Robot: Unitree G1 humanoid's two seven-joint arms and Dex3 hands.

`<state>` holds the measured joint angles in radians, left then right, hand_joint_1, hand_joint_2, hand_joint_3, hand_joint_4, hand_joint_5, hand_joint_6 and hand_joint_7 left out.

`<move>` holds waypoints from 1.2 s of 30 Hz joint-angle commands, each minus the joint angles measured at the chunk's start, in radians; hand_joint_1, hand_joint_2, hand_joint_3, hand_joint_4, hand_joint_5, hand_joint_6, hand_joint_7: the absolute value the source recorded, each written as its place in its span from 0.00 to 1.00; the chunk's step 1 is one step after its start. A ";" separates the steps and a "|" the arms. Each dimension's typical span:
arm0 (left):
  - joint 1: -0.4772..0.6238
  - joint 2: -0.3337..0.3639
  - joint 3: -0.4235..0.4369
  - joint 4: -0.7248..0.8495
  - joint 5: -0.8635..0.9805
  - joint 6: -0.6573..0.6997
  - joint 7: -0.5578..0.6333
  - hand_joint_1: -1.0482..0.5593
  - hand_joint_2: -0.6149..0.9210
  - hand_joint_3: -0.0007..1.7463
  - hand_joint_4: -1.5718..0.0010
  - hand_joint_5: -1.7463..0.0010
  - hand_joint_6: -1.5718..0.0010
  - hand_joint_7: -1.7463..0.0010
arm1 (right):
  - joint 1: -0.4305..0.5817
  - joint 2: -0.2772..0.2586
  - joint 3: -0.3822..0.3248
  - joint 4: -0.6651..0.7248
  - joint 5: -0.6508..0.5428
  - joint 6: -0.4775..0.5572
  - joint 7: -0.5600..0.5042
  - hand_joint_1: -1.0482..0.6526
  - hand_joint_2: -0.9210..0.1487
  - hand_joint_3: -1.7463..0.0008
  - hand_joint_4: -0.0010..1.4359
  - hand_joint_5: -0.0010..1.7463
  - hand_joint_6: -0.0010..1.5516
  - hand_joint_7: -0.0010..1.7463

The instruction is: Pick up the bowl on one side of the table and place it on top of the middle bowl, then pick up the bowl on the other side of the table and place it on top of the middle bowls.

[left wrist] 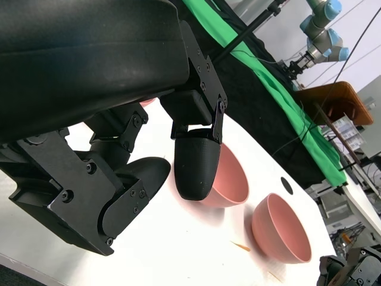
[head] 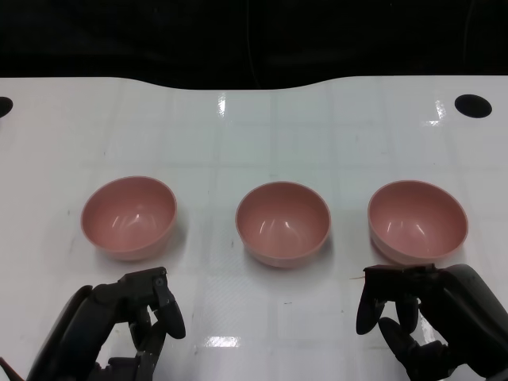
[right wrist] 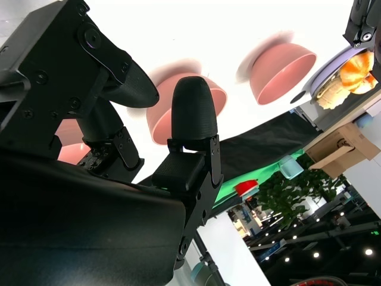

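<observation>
Three pink bowls stand in a row on the white table (head: 254, 135): the left bowl (head: 128, 216), the middle bowl (head: 282, 222) and the right bowl (head: 417, 221), all upright and empty. My left hand (head: 131, 325) hovers just in front of the left bowl, fingers nearly closed, holding nothing. My right hand (head: 421, 313) sits in front of the right bowl, its fingertips close to the rim, also holding nothing. The left wrist view shows the middle bowl (left wrist: 231, 179) and the right bowl (left wrist: 280, 229) past my fingers (left wrist: 196, 164). The right wrist view shows the middle bowl (right wrist: 161, 116) and the left bowl (right wrist: 283, 62).
A round black hole (head: 473, 105) lies at the table's far right, and another hole (head: 2, 105) is cut off at the far left. The table's far edge curves against a dark background. Open table surface separates the bowls.
</observation>
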<state>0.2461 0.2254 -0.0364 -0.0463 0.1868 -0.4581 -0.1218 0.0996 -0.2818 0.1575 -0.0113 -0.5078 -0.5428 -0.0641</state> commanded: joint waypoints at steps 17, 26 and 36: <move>0.009 0.016 0.015 -0.006 -0.006 -0.014 0.006 0.59 0.62 0.83 0.44 0.02 0.50 0.13 | 0.013 -0.002 -0.007 -0.025 0.007 0.011 -0.009 0.58 0.71 0.11 0.65 1.00 0.55 0.77; 0.009 0.019 0.015 -0.004 -0.005 -0.023 0.009 0.59 0.62 0.83 0.44 0.02 0.50 0.13 | 0.018 0.011 -0.012 -0.045 -0.013 0.032 -0.030 0.56 0.63 0.22 0.61 0.94 0.54 0.61; 0.009 0.021 0.016 -0.006 -0.005 -0.019 0.007 0.59 0.62 0.83 0.44 0.02 0.49 0.13 | 0.018 0.016 -0.023 -0.090 -0.071 0.096 -0.071 0.49 0.35 0.62 0.43 0.70 0.45 0.36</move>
<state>0.2532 0.2318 -0.0346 -0.0454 0.1867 -0.4695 -0.1174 0.1135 -0.2666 0.1496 -0.0823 -0.5780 -0.4607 -0.1209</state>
